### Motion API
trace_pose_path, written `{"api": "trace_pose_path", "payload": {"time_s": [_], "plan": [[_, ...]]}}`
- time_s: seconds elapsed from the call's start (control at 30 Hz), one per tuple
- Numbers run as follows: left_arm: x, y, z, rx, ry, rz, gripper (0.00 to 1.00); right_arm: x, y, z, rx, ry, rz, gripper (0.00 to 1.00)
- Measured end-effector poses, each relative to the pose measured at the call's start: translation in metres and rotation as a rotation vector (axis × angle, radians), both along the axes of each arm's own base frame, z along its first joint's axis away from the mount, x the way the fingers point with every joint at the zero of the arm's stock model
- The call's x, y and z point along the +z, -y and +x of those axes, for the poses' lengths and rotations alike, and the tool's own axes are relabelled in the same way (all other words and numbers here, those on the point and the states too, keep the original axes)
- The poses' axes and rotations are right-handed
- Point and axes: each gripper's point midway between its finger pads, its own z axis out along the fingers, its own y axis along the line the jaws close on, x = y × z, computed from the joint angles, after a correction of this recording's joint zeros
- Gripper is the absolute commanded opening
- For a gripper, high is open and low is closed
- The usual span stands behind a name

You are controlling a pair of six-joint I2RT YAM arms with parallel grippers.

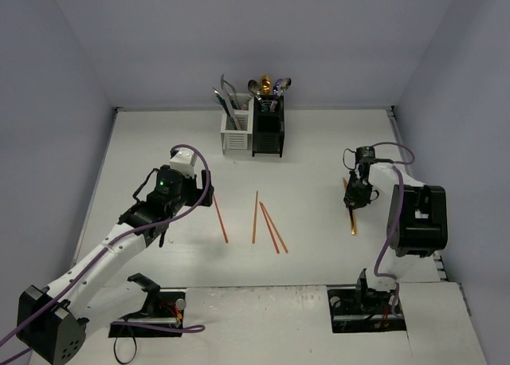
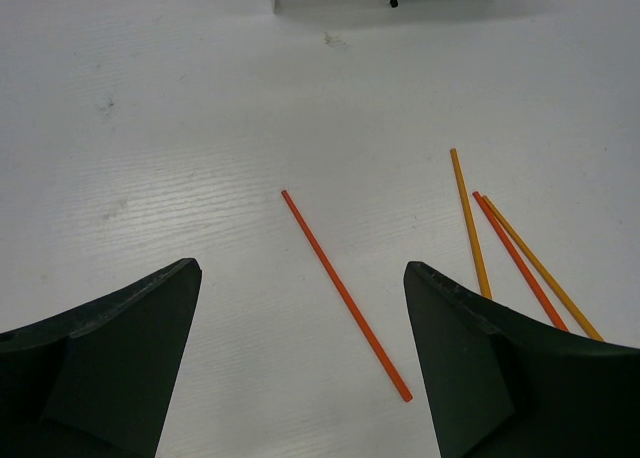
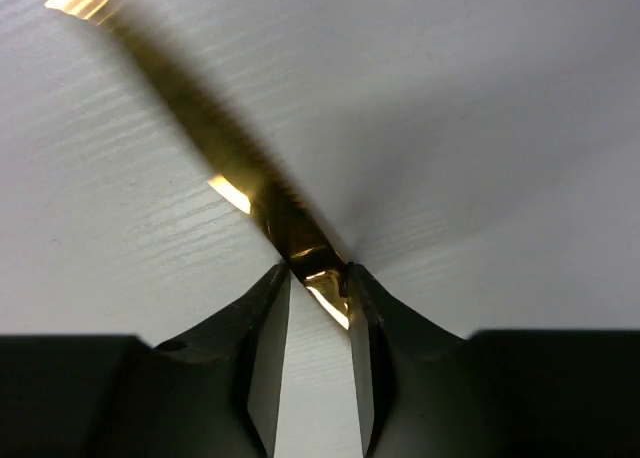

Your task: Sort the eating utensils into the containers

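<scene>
A gold utensil (image 1: 352,221) lies on the white table at the right. My right gripper (image 1: 355,199) is down on it. In the right wrist view the fingertips of my right gripper (image 3: 318,270) pinch the gold utensil (image 3: 228,163) at table level. My left gripper (image 1: 182,191) is open and empty above the table. In the left wrist view a red chopstick (image 2: 345,295) lies ahead of my left gripper (image 2: 300,268), between its fingers. Three more orange and red chopsticks (image 2: 500,248) lie to the right. The white caddy (image 1: 234,132) and the black caddy (image 1: 268,130) stand at the back and hold several utensils.
The chopsticks lie mid-table between the arms: one alone (image 1: 220,218), one orange (image 1: 255,217) and a crossed pair (image 1: 272,227). Grey walls close the table on the left, back and right. Two fixtures with cables (image 1: 155,311) sit at the near edge.
</scene>
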Motion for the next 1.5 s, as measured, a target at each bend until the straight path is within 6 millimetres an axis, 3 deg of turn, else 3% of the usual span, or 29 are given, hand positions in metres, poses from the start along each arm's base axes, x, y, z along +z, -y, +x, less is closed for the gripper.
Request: {"api": "trace_pose_path", "payload": {"time_s": [0.17,0.3,0.5,0.77,1.4,1.5], "plan": [[0.001,-0.002,0.001,0.010,0.005,0.003,0.80,0.000,-0.012,0.017,0.028,0.012,-0.014,0.02],[0.001,-0.004,0.002,0.019,0.007,0.006,0.80,0.001,-0.030,0.036,0.055,0.032,-0.017,0.02],[0.000,-0.006,0.003,0.028,0.007,0.009,0.80,0.002,-0.054,0.072,0.091,0.085,-0.018,0.27],[-0.006,-0.008,0.002,0.036,-0.002,0.019,0.80,0.002,-0.060,0.078,0.137,0.124,-0.030,0.40],[-0.011,-0.009,0.001,0.040,-0.009,0.026,0.80,0.002,-0.078,0.070,0.313,0.149,-0.038,0.31],[-0.011,-0.009,0.001,0.040,-0.010,0.026,0.80,0.002,-0.079,0.070,0.314,0.148,-0.038,0.18]]}}
